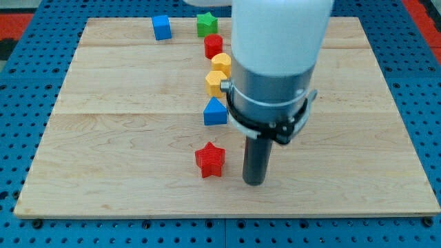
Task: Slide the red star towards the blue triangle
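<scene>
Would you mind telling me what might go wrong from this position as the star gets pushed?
My tip sits to the view's right of the red star, not below it, so a push may send it leftward past the blue triangle. Overshooting could drive the triangle into the yellow blocks just above it.

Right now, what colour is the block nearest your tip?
Red: the red star, just left of my tip, in the camera view.

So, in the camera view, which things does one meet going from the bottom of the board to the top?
my tip → red star → blue triangle → lower yellow block → upper yellow block → red block → blue cube → green star. My tip is just on the view's right of the red star.
</scene>
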Tool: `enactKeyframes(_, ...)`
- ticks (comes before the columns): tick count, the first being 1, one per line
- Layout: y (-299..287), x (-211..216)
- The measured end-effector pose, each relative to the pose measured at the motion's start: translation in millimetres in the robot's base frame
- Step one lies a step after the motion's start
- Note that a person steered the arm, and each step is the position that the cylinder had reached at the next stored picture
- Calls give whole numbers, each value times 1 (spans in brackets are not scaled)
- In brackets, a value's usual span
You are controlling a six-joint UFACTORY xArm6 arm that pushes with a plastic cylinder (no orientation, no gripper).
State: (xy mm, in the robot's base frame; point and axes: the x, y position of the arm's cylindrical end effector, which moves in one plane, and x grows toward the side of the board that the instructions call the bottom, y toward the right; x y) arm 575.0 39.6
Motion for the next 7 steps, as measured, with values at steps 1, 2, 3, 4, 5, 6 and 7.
enactKeyframes(1, -52, 3)
enactKeyframes(2, -69, -11)
enactKeyframes(3, -58, -23)
enactKeyframes(4, -54, -23)
enactKeyframes(5, -54, -28)
enactKeyframes(6, -40, -25)
enactKeyframes(7, -8, -4)
